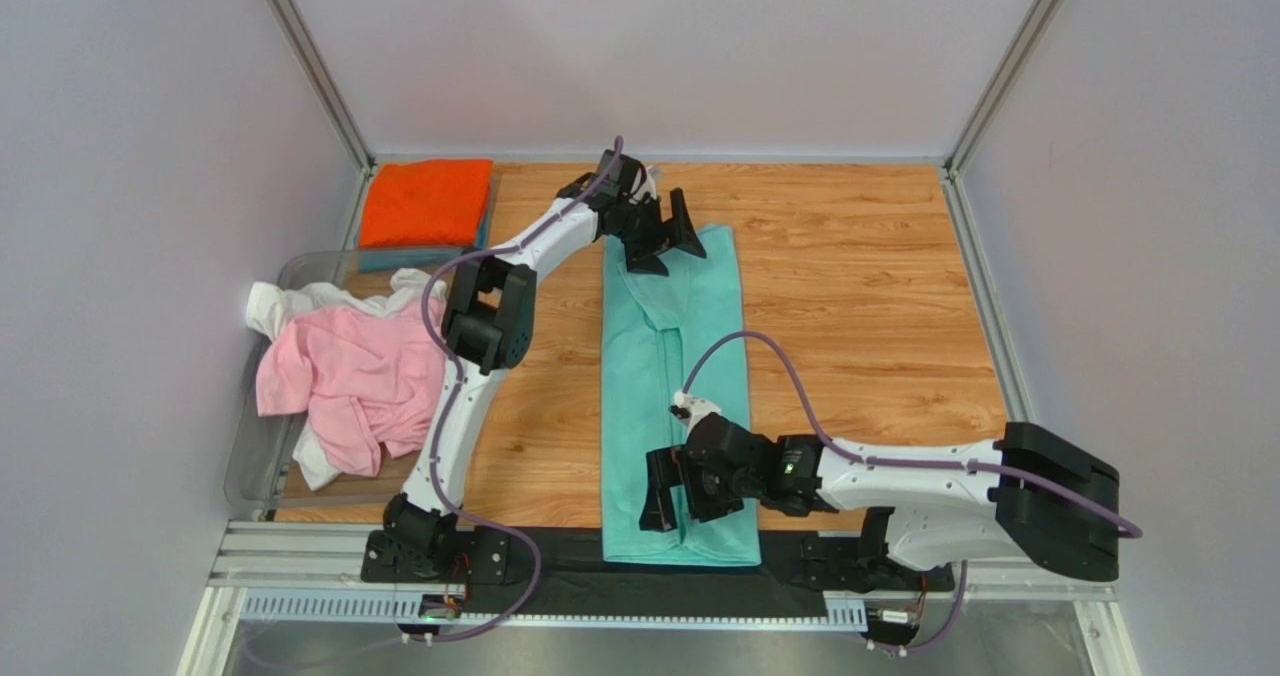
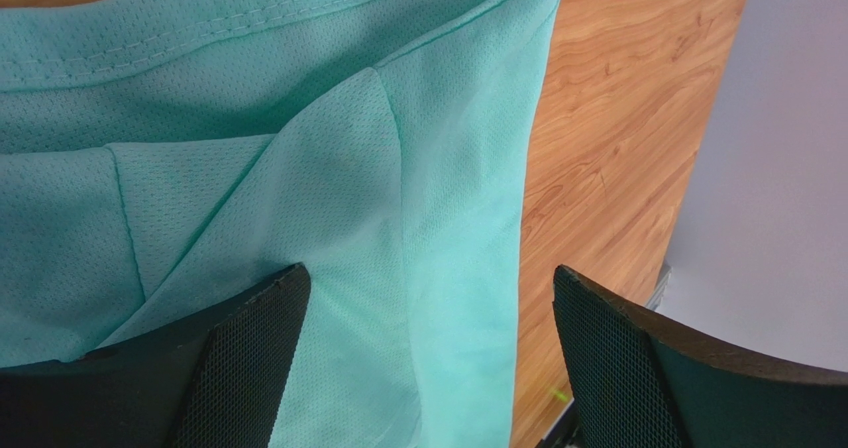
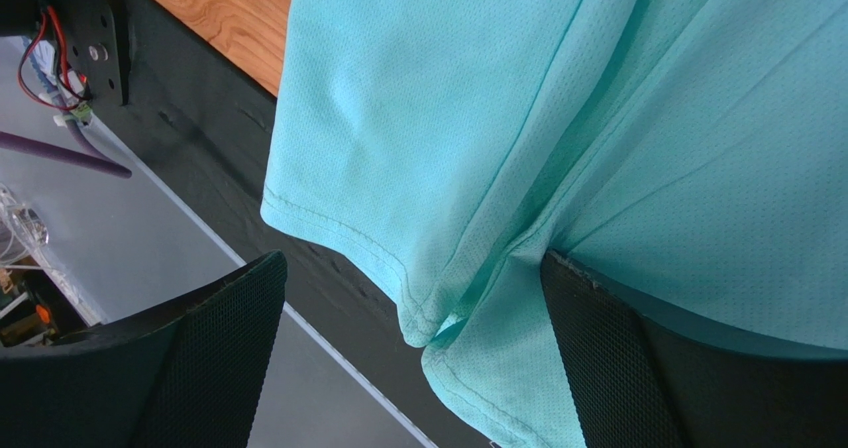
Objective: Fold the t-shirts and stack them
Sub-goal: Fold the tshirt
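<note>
The left gripper (image 2: 428,274) stands with its jaws wide apart and nothing clamped, poised over the far end of the mint-green t-shirt (image 1: 676,361). One finger is above the cloth and the other above the bare wood of the table (image 1: 872,301), so the shirt's far corner lies in the gap. The right gripper (image 3: 413,259) is likewise spread open at the near end. The hem corner sits between its fingers, where the cloth overhangs the black strip (image 1: 571,553) along the table's near edge. Whether either gripper's fingers touch the fabric cannot be told.

The mint-green shirt lies flat in the middle of the table as a long narrow band running from far to near, its sides already turned inward. By the look of it, the lengthwise folds are done and the crosswise fold, bringing one end over the other, is the step in hand.

At the far left corner an orange tee (image 1: 428,204) lies folded square on top of a teal-blue one (image 1: 383,261), which reads as the finished stack. To the left, a pink tee (image 1: 353,384) and a white tee (image 1: 278,309) lie crumpled together in a clear bin (image 1: 248,466), not yet folded. Roughly half of the work appears left.
</note>
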`<state>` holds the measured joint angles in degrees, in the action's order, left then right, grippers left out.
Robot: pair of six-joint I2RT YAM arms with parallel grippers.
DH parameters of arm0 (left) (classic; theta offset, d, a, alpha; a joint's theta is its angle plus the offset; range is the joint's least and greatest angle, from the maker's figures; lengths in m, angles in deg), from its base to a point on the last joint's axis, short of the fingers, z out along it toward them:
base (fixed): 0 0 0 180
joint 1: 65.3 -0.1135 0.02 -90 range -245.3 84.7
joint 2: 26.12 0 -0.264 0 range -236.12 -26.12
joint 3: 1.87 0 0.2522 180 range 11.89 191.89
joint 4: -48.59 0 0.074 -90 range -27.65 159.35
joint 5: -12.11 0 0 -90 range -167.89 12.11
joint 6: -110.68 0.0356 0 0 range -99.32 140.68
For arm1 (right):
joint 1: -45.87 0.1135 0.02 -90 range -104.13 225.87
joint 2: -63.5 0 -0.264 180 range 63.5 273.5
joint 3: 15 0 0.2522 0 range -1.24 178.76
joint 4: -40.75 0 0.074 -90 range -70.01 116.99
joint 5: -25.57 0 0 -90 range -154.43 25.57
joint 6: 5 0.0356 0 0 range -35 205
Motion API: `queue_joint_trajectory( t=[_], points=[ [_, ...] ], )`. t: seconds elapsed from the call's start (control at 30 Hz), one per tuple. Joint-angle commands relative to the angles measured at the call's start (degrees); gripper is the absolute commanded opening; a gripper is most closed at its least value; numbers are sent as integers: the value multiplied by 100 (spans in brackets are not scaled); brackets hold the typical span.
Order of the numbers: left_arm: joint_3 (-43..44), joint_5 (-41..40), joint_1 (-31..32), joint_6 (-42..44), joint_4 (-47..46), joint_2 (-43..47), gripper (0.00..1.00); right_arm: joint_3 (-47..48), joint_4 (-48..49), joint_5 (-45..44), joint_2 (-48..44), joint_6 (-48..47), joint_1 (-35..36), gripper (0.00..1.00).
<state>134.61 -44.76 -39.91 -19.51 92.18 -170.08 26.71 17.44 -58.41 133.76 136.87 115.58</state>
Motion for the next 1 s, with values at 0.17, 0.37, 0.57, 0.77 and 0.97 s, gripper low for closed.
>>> queue_joint_trajectory(
  t=[0.17,0.37,0.57,0.77,0.97],
  points=[
    [192,-684,-60,151,472,-10,100,510,-1170,-1277,-785,16,60,100],
    [77,-1325,-25,405,717,1500,100,774,-2269,-2209,-1743,111,60,100],
    [-826,-1687,370,1038,1473,3861,100,336,-2913,-2808,-2927,1006,51,100],
    [-3759,-2073,1178,1127,904,5991,100,-166,-3158,-3010,-4036,1465,34,100],
    [-6828,-2218,1829,293,-196,8336,100,-562,-3746,-3256,-5301,1799,42,100]
  ],
)
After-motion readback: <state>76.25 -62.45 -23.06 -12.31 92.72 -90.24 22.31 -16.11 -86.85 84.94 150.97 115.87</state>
